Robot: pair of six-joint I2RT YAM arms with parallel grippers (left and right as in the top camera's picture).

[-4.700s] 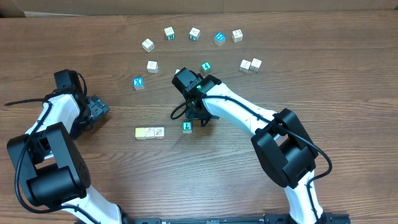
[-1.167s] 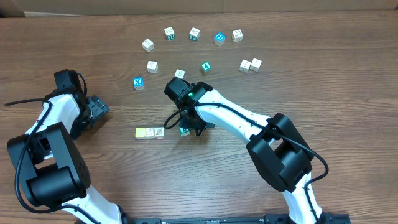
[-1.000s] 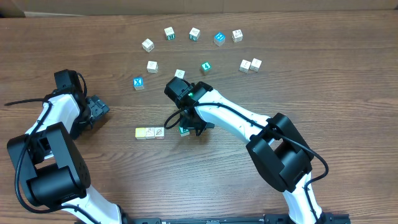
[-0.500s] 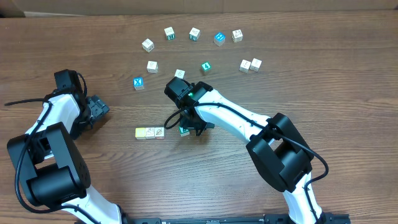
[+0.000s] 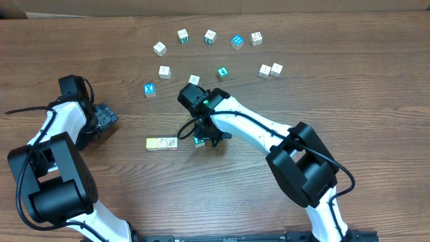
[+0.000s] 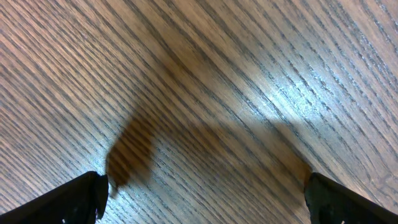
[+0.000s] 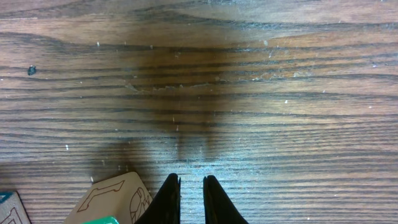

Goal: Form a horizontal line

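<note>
While the right arm reaches over the middle of the worktop (image 5: 363, 87), the right fingers (image 5: 209, 136) point down just beside 1 green cube (image 5: 198, 141) and partly cover it. In the right wrist view these 2 fingers (image 7: 168, 199) stand together with only a thin slit between them. They clamp nothing, and their tips are over bare wood. Just left of them, 1 cube corner (image 7: 115, 198) shows a white face with a dark line drawing and a green strip under it. Which cube this is cannot be told.

Row status, overhead view:
- 3 cubes lie touching in a horizontal row left of the right fingers: 1 pale yellow cube (image 5: 152, 143) at the left end, then 2 white cubes (image 5: 168, 142) with dark line drawings.
- The green cube lies roughly level with this row, near its right end but apart from it, so a gap remains.

Other cubes, overhead view:
- 11 cubes lie scattered above the row, well apart from it.
- 2 are blue cubes (image 5: 149, 89), 1 left of the right arm and 1 in the top group.
- 1 is a teal-green cube (image 5: 222, 72).
- 8 are pale cubes (image 5: 164, 71); 2 of them touch each other at the right.

The left fingers (image 5: 107, 115) rest at the left side of the worktop, well apart from every cube. In the left wrist view the 2 left fingers (image 6: 74, 196) stand wide apart at the lower corners, with only bare wood between them.
</note>
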